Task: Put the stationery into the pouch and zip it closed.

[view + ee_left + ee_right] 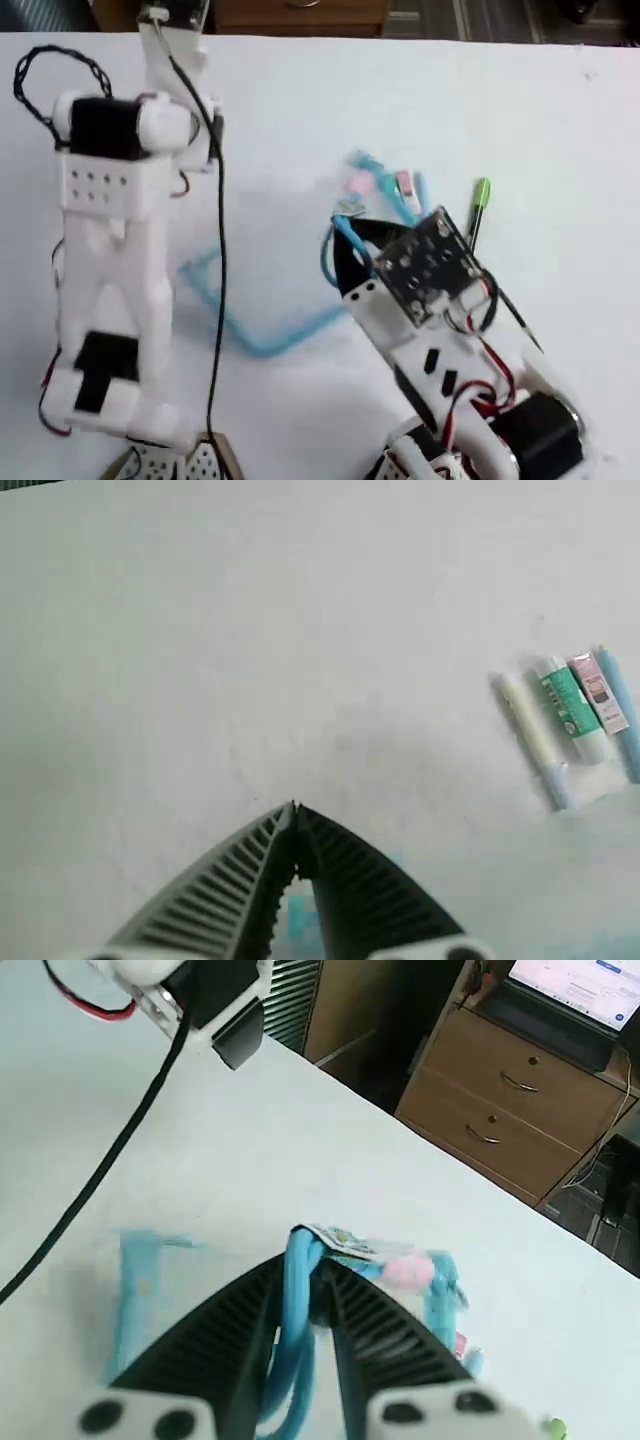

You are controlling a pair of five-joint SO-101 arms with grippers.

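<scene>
desk (520, 90) white | pouch (265, 348) clear, blue-edged, hanging tilted off the desk by its loop | left hand (295, 815) closed, bluish bit between jaws, maybe pinning pouch edge, can't tell | right hand (305, 1270) clamped on blue loop (290, 1345), likely to tug zip | stationery (570, 715) bunched at pouch's 1 o'clock end | green pen (481, 195) at 2 o'clock, not yet in

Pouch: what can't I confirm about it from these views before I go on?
Zip state: high view, the pouch is a blurred blue outline.
Loop's attachment: right wrist view, the right end effector, shut on the blue loop, hides it.
Contents: high view, the stationery is too small to place inside or beside.
</scene>
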